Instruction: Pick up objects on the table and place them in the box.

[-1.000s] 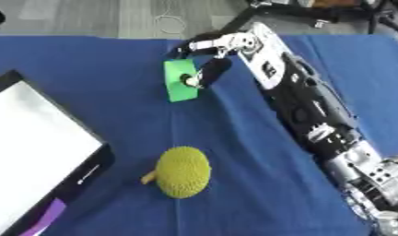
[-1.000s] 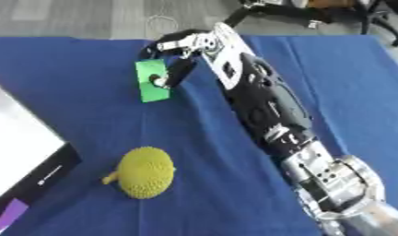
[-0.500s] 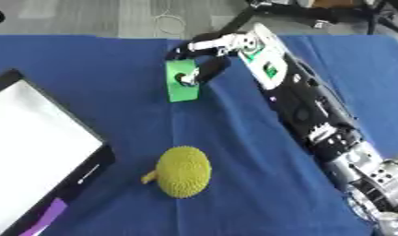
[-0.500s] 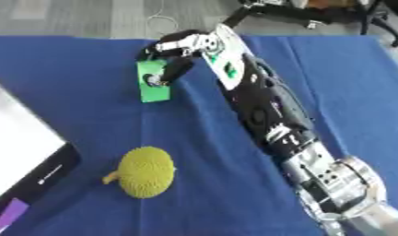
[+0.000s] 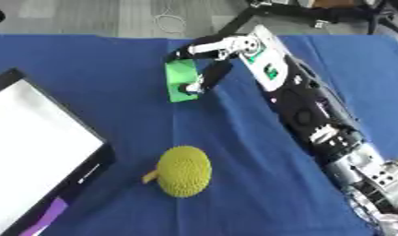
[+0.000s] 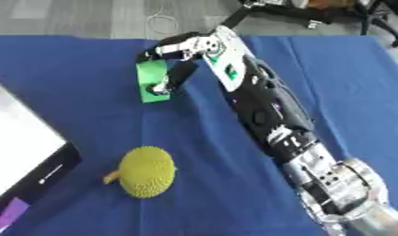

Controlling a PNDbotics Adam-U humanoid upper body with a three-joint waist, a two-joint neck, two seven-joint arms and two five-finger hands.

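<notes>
right hand (image 5: 204, 64) curled on upright green block (image 5: 180, 81), long axis near-to-far

Open blue counter (image 5: 114, 69) between green block (image 5: 182, 80) and box (image 5: 41, 152); obstacles: yellow knobbly fruit (image 5: 184, 171) (near box's corner), right arm (image 5: 307, 106) lying diagonally.
</notes>
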